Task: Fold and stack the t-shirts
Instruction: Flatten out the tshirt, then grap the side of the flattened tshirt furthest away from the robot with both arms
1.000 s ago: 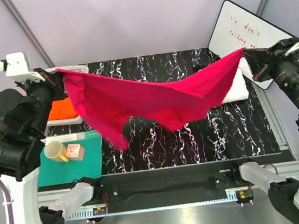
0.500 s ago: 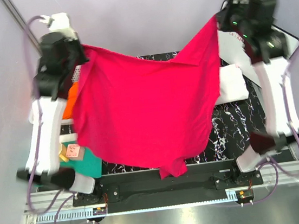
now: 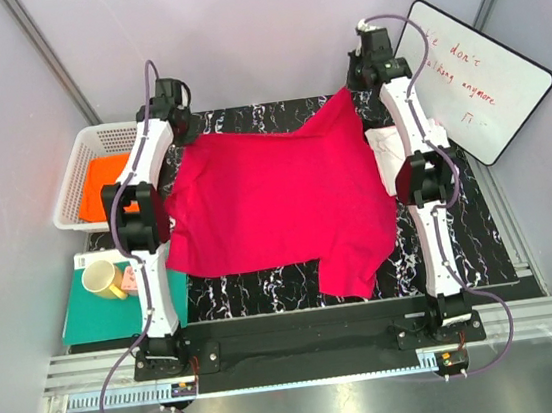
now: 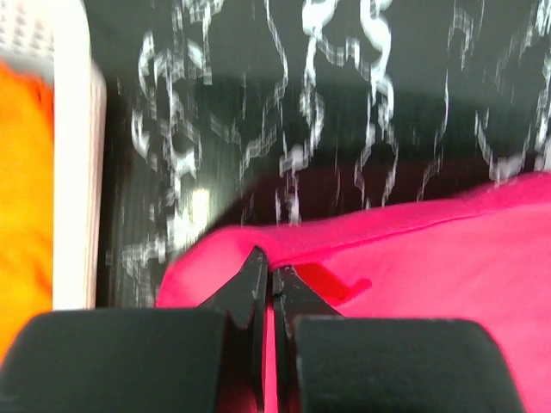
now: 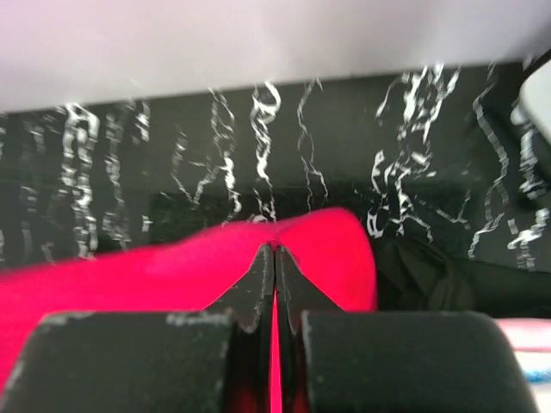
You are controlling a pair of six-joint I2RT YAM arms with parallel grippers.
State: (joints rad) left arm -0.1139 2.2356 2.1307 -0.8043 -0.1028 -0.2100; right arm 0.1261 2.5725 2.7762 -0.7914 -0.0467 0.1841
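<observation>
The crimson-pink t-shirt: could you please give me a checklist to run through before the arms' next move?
1. Left gripper shut on the crimson-pink cloth t-shirt's far-left corner: ok.
2. Right gripper shut on its far-right corner: ok.
3. Shirt spread on the black marbled table: ok.
4. Shirt apart from the white cloth t-shirt: not ok, edges meet.
5. Shirt apart from the white plastic basket holding the bright orange t-shirt: ok.
6. Near-right flap inside the table's edge: cannot tell.
</observation>
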